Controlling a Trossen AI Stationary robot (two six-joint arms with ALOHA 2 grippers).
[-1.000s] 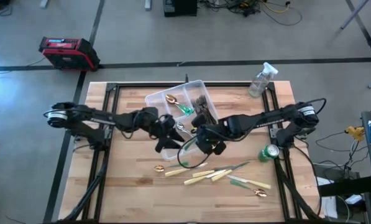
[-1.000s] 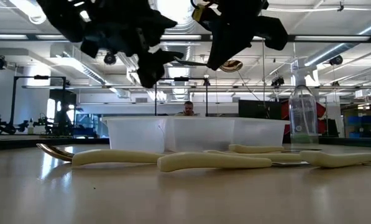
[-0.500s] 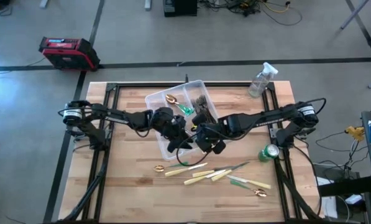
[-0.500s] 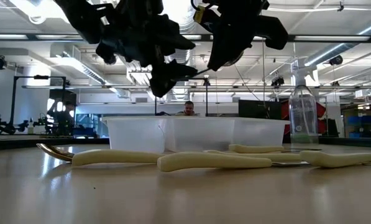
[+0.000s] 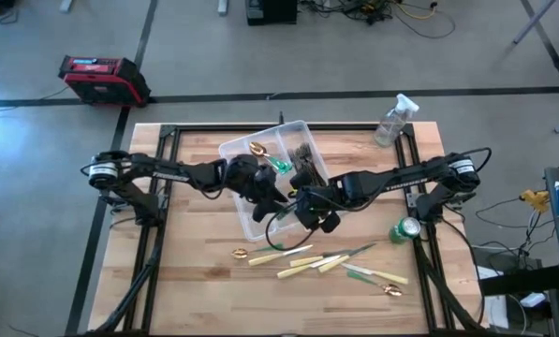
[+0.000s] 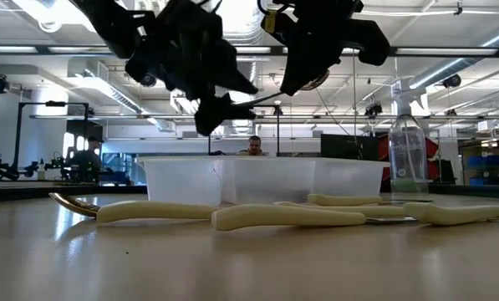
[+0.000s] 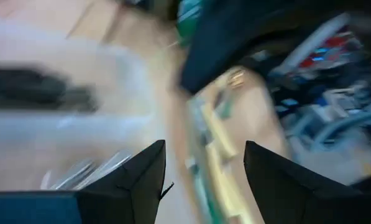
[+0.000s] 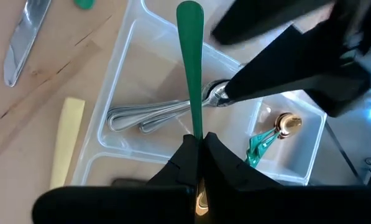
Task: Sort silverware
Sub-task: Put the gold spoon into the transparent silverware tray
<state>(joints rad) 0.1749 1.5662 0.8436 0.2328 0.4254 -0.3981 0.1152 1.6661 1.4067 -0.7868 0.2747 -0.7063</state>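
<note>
My right gripper (image 8: 197, 146) hangs over the clear divided tray (image 5: 230, 150), shut on a green-handled piece (image 8: 189, 56). The handle sticks out past its fingertips. My left gripper (image 7: 204, 180) is open and close beside it over the tray. One of its dark fingers (image 8: 278, 68) ends right next to the green handle. Silver spoons (image 8: 154, 115), a green-and-gold piece (image 8: 266, 137) and dark forks (image 5: 304, 157) lie in the tray. Cream-handled knives (image 5: 302, 262), green-handled pieces (image 5: 363, 271) and gold spoons (image 5: 240, 253) lie flat on the table near the front. My right gripper pinches the green handle at its lower end (image 8: 195, 127) between its two fingers, and a glint of gold shows between them. The fingers slant downward and lie along the piece. It is lifted clear above the tray. My left gripper: whether its finger touches the handle, I cannot tell.
A green can (image 5: 405, 229) stands by the right arm and a clear spray bottle (image 5: 391, 120) at the far right corner. A black frame rail (image 5: 167, 140) runs along the table's edges. Bare wood lies at the near left.
My left gripper has moved toward the table's right edge, over the tray and up to the green handle, tipping as it went. It has stayed open. My right gripper has kept the green-handled piece in place.
</note>
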